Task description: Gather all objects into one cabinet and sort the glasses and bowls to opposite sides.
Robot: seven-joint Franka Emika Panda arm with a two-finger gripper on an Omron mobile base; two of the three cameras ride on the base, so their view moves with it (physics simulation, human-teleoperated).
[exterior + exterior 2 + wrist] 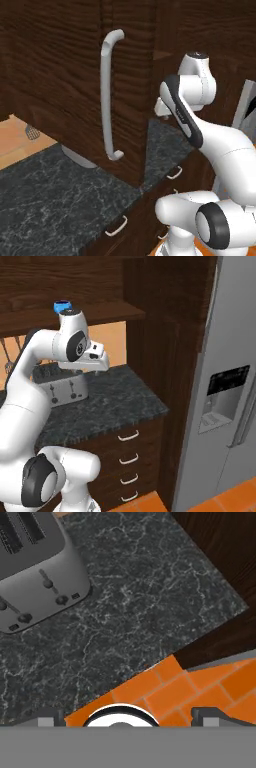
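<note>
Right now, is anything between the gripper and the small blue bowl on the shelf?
The brown wooden shelf board does. The open gripper hangs below it, facing the dark counter; the small blue bowl sits on top.

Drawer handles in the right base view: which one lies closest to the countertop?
The topmost handle, just under the dark countertop; the rest hang lower.

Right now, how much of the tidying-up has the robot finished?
Done: nothing that I can tell from here. In hand: nothing, because the end effector is open and empty, hovering over the dark speckled stone counter next to the silver toaster. Left: probably the whole job of fetching the cups and bowls, putting them together and sorting them.
</note>
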